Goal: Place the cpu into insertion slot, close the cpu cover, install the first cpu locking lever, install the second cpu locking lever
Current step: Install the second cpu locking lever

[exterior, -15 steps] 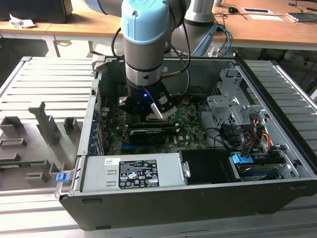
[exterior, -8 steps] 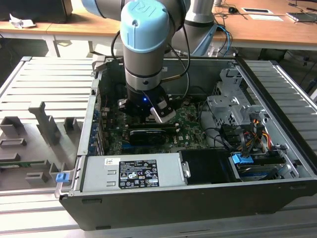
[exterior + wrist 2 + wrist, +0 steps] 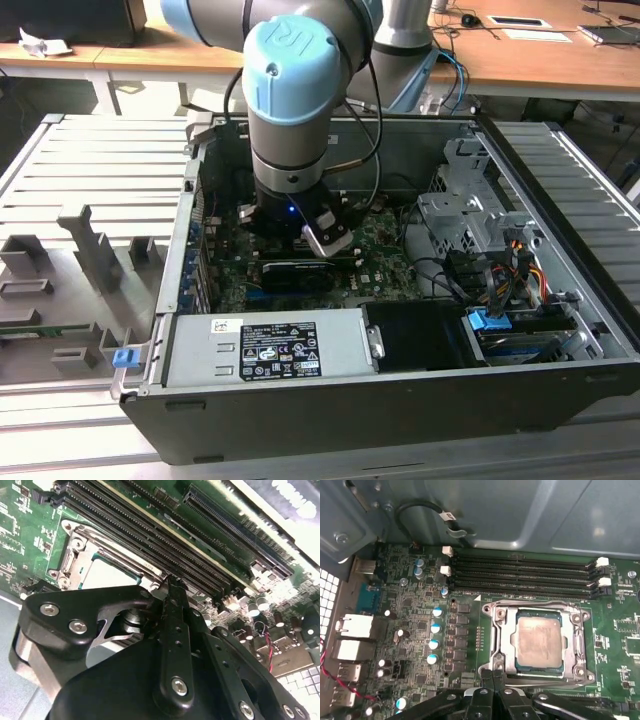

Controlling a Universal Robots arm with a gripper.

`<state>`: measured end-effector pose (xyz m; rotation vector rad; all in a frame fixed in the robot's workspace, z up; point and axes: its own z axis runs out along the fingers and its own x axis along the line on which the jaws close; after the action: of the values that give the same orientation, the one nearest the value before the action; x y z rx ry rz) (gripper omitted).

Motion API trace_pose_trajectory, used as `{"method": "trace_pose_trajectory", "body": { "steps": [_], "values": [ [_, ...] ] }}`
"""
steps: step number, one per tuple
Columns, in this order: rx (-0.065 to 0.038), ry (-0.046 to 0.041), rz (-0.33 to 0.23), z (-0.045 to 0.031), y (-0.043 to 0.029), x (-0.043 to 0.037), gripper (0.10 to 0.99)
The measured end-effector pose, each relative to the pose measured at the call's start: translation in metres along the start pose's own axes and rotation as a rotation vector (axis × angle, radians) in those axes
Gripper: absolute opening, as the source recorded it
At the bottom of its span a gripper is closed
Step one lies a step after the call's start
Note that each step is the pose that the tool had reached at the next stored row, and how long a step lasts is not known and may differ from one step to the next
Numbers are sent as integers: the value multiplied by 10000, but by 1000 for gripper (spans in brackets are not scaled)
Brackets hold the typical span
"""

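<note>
Now, with the cpu (image 3: pixel 540 641) seated under the closed cpu cover (image 3: pixel 538 609), keep your pinched-together, empty gripper (image 3: pixel 492 672) low against the socket's near edge.

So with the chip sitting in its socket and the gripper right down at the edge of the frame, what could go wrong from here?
1. The gripper sits close to the cover edge; a sideways slip might scrape the board or its small capacitors.
2. If the chip is not fully seated, pressing the cover could stress the socket.
3. The memory slots run right alongside, so a wide sweep could knock their clips.
</note>
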<state>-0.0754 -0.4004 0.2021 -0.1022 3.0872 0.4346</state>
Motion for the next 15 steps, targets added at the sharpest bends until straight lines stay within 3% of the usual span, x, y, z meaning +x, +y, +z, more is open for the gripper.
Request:
{"method": "trace_pose_trajectory", "body": {
  "steps": [6, 7, 8, 12, 15],
  "values": [
    [-224, -13, 0, 47, -15, 2, 106],
    [-331, -20, -3, 58, -18, 6, 106],
    [-368, -24, -5, 66, -19, 19, 106],
    [-396, -23, -7, 65, -23, 34, 106],
    [-396, -23, -7, 6, -6, 33, 106]
  ]
}}
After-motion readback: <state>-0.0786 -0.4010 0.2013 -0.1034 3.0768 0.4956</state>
